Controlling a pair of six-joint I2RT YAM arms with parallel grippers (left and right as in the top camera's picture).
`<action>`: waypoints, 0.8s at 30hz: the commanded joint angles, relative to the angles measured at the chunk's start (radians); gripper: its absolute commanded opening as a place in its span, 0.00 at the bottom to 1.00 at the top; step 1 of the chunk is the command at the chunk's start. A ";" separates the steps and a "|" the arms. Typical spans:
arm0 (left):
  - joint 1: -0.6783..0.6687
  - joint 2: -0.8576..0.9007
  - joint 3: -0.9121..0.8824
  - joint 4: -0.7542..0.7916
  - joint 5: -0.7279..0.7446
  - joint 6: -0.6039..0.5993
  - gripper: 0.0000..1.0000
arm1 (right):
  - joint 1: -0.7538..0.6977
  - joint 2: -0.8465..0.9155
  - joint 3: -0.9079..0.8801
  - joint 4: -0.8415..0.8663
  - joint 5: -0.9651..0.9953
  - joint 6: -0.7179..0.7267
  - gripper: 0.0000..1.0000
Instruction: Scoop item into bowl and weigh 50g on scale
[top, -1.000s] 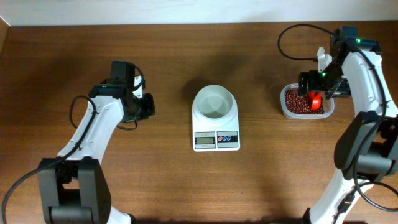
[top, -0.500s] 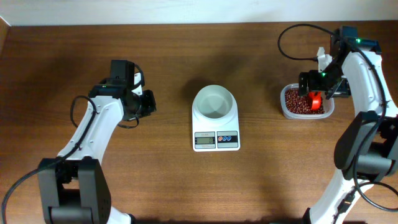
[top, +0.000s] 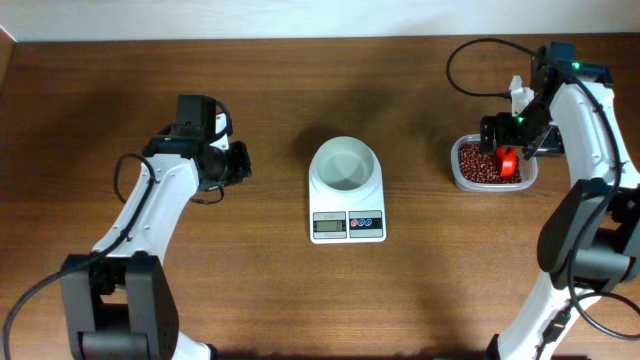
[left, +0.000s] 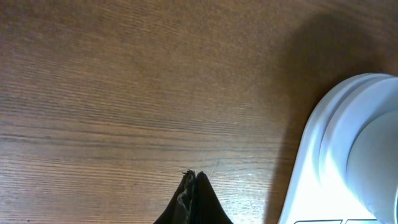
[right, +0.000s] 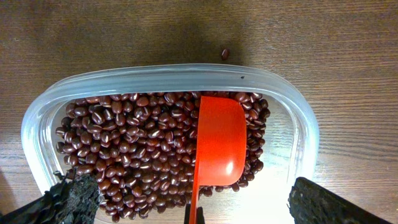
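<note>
the right claw (right: 205, 202) hangs wide open and empty over the clear tub (right: 298, 112), where the beans (right: 130, 143) lie with the orange scoop (right: 217, 143) resting on top, its handle running back between the fingers. the step looks to be picking up that scoop: come straight down, centre the handle, and close firmly without nudging the tub. the white bowl (top: 346, 163) waits empty on the scale (top: 347, 225) mid-worktop. the left claw (left: 194, 199), shut on nothing, is near its left side.
</note>
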 joint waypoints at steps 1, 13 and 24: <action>0.001 -0.007 0.003 0.015 0.004 0.013 0.00 | 0.006 0.007 -0.004 0.003 0.006 0.007 0.99; 0.001 -0.007 0.003 0.118 0.003 0.012 0.00 | 0.006 0.007 -0.004 0.003 0.006 0.007 0.99; -0.088 -0.183 0.029 -0.081 0.006 -0.013 0.00 | 0.006 0.007 -0.004 0.003 0.006 0.007 0.99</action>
